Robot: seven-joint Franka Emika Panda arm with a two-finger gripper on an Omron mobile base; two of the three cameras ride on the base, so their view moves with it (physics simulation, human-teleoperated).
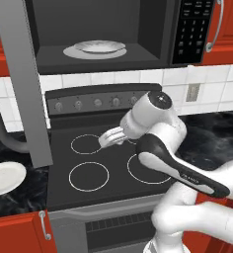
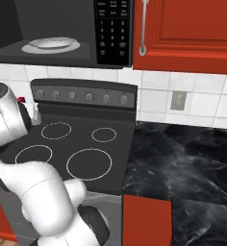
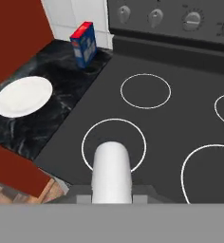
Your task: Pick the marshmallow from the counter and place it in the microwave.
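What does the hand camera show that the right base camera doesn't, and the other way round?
Hand view: a white plate on the counter beside the stove, and the marshmallow between the jaws. Right base view: the open microwave with a dish inside, and a wall socket. Both: the stove, its white rings and knobs.

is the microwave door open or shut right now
Open. The large dark grey-black microwave shows its bare cavity with a round white plate sitting inside, and its grey door hangs swung out at the left.
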